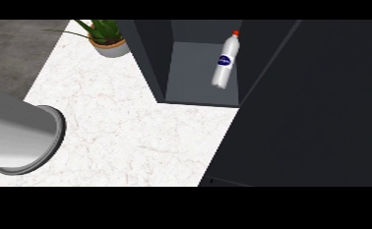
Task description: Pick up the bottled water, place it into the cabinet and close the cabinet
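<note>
White marble counter (131, 134); potted plant (108, 39) far corner; grey floor (29, 46) beyond.

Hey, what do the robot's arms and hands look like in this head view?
No arm shows; the grey thing at the left edge is an object on the counter: a smooth, plain cylinder, light grey with soft shading, ending in a darker rim. No cables or markings are visible on it. Neither robot hand is in view.

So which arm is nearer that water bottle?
Can't tell: only a grey object stands at the view's left edge, well apart from the bottle inside the cabinet. Both arms are out of view.
</note>
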You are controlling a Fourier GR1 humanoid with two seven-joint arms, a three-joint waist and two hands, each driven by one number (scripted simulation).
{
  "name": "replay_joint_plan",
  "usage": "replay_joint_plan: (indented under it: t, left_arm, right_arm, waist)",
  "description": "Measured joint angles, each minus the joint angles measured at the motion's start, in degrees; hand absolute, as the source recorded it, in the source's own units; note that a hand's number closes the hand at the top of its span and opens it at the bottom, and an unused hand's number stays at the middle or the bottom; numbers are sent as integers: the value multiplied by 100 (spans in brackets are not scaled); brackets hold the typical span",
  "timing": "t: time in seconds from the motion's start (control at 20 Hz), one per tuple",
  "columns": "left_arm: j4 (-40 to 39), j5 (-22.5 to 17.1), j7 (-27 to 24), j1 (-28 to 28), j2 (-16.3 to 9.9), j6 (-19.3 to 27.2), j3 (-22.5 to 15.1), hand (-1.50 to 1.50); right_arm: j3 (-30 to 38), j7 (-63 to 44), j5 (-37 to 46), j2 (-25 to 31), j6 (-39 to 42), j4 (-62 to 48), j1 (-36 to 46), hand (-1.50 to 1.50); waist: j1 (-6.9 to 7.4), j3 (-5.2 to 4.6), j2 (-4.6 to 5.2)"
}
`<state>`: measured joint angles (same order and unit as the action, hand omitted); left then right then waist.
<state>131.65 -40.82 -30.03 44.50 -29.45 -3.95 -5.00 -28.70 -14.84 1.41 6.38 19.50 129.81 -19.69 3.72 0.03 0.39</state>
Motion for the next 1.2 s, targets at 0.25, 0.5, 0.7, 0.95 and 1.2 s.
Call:
replay_joint_plan:
  t: [0.25, 0.5, 0.7, 0.95, 1.2]
  left_arm:
    - [-59, -353, -157, 409, -79, -538, 410, -150]
    - [-66, -698, -227, 712, -127, -970, 852, -150]
    - [-55, -1044, -227, 1001, -150, -1306, 1231, -150]
    - [-217, -1376, -223, 1133, -165, -1669, 1704, -150]
    - [-245, -1597, -177, 1399, 23, -2072, 2086, -150]
  right_arm:
    - [-439, -633, -317, -358, -885, -595, 1053, 150]
    - [-293, -1030, -1022, -443, -1637, -1295, 2349, 150]
    - [90, -1061, -1698, -471, -1865, -1979, 3207, 150]
    - [809, -986, -2354, -530, -1849, -2812, 4296, 150]
    - [1605, -909, -2815, -506, -1423, -3716, 5257, 150]
  waist:
    - [20, 9, 38]
    - [-27, 6, 53]
    - [-50, -3, 62]
    - [-107, -2, 42]
    - [-150, -2, -10]
